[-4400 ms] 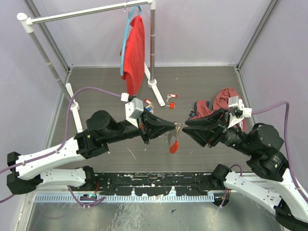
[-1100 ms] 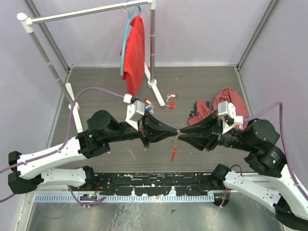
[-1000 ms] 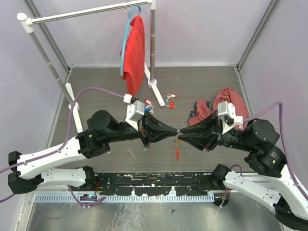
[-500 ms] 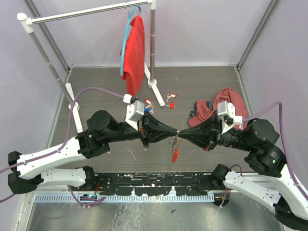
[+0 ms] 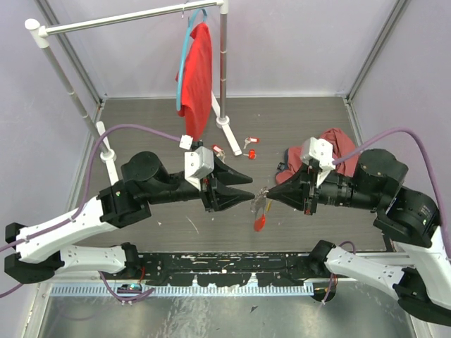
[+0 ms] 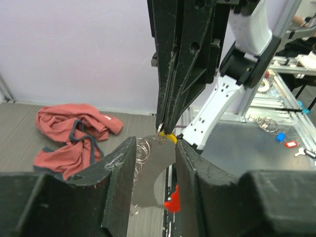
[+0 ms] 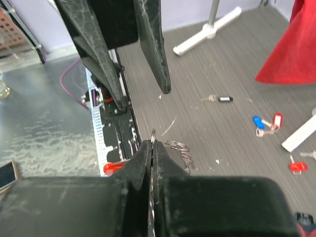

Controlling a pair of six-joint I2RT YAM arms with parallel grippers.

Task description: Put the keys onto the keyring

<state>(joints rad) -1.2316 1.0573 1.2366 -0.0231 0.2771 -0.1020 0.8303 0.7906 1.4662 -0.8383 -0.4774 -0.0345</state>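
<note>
The grey worktop (image 5: 296, 116) fills the overhead view; a white clothes rack (image 5: 127, 17) stands across its upper left, with a red shirt (image 5: 197, 70) hanging from it on a blue hanger (image 5: 184, 56). The left arm (image 5: 141, 190) reaches in from the lower left and the right arm (image 5: 373, 183) from the lower right, and their tips face each other near the middle of the frame, a little apart. A crumpled dark red cloth (image 5: 338, 141) lies right of centre, partly behind the right arm. The left jaws stand open with nothing between them. The right jaws are pressed tight on a thin bit of metal at the top of the keyring (image 5: 259, 222); a yellow tag (image 6: 169, 138) shows at their tips. The keyring's silvery chain loops (image 6: 143, 148) and its red plastic piece (image 7: 114, 168) hang below those tips, just right of the open left jaws. Loose keys (image 5: 250, 141) lie on the worktop above centre, near the rack's foot; among them are a black-tagged one (image 7: 224, 98), a blue-tagged one (image 7: 257, 121) and a red-tagged one (image 7: 296, 167).
</note>
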